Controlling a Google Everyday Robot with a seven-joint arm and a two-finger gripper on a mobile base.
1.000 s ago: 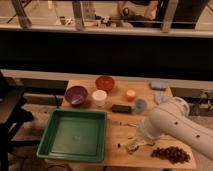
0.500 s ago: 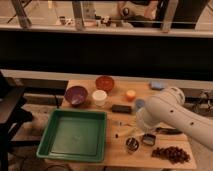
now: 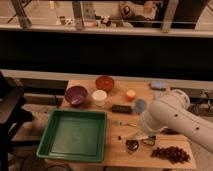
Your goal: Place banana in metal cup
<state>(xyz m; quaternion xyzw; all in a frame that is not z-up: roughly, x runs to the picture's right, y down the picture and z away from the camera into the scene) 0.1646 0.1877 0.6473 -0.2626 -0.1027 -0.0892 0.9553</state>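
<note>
The metal cup (image 3: pixel 132 145) is small, dark and shiny and stands near the table's front edge, right of the green tray. My gripper (image 3: pixel 148 140) is at the end of the white arm (image 3: pixel 172 120), well above the table just behind the cup. A thin pale shape (image 3: pixel 132 135) lies just behind the cup, next to the gripper. It may be the banana, but I cannot tell, nor whether it is held.
A green tray (image 3: pixel 75 135) fills the front left. Behind it stand a purple bowl (image 3: pixel 76 94), a red bowl (image 3: pixel 105 81), a white cup (image 3: pixel 99 96), a small orange cup (image 3: pixel 130 94) and a black bar (image 3: pixel 121 108). A brown grape cluster (image 3: pixel 171 153) lies front right.
The arm has moved only a little. The gripper is still close behind the cup.
</note>
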